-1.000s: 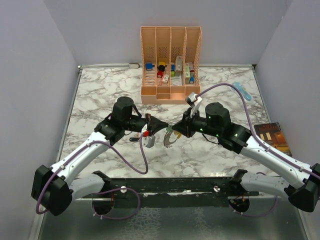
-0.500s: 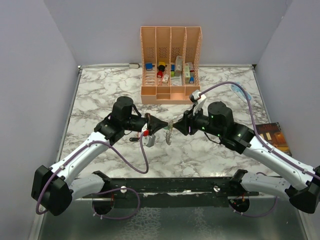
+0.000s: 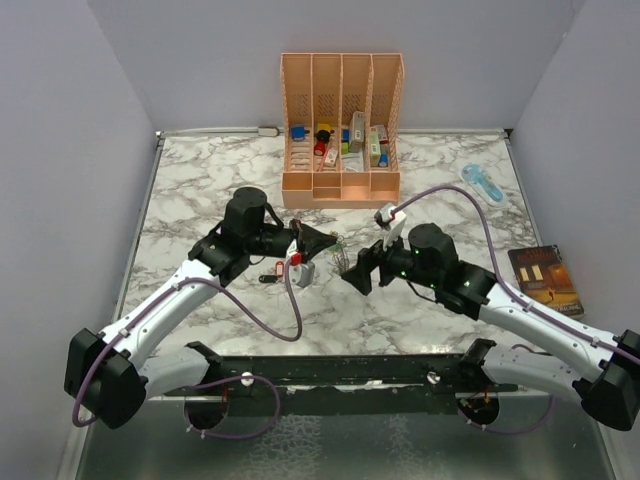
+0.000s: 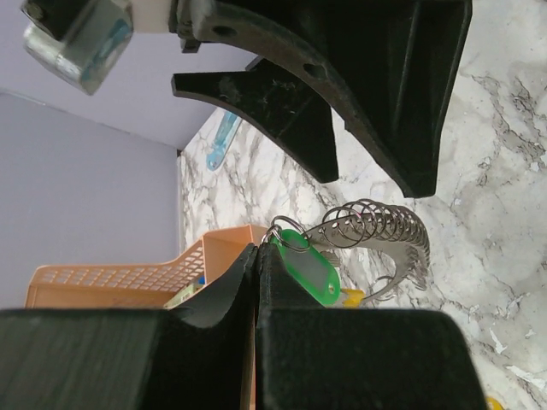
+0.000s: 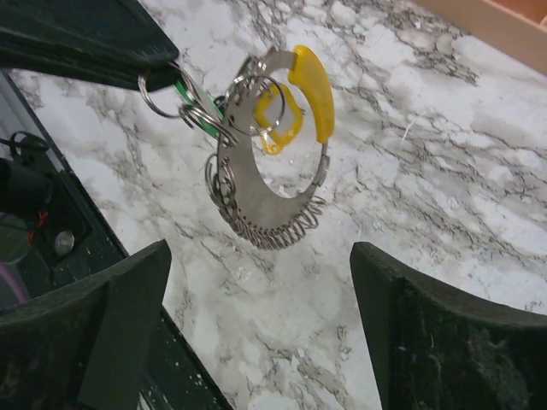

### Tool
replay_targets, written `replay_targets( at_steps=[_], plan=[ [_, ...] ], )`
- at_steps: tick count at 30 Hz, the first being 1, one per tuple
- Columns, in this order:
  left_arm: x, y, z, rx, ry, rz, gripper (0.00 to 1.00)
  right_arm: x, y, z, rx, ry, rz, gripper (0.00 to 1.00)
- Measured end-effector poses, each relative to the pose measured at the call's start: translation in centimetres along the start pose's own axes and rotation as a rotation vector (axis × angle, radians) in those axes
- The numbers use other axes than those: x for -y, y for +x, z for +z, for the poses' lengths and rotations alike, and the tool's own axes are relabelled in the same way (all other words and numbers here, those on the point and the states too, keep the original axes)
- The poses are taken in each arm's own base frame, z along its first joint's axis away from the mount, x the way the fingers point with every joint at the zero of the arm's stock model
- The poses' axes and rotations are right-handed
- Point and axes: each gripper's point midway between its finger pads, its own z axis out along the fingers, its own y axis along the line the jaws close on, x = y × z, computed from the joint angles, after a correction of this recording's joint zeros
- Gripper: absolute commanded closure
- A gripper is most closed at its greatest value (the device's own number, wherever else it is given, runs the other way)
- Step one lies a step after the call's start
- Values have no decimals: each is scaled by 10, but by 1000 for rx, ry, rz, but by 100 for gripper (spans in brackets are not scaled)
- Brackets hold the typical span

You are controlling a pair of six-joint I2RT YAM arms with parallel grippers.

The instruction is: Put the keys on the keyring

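"So, what's over the counter [image 3: 200, 180]?"

"Two hands. The left hand [image 3: 322, 240] is shut tight on the green key [image 4: 306, 272]. The right hand [image 3: 358, 272] is wide and holds nothing. The keyring [image 5: 242, 201] hangs between them."

"All done?"

"No. The green key looks hooked on. The red key [image 3: 292, 258] looks left."

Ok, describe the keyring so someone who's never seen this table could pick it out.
On the marble table, look just in front of the orange organiser. The keyring hangs from the left fingers, which pinch a green-tagged key. It is the one silvery crescent strung with small rings, closed by a yellow band.
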Motion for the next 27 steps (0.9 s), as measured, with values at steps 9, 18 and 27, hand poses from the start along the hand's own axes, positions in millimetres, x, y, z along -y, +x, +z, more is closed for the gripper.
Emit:
replay_targets(
  at_steps=[9,18,27],
  plan=[
    [0,10,2,-30,-11,-56,100,-7,-26,13,104,-32,14,10],
    [-4,13,4,-34,-31,-100,100,16,-18,34,95,76,40,40],
    [-3,23,10,-39,-35,-162,100,60,-18,27,143,323,58,62]
  ],
)
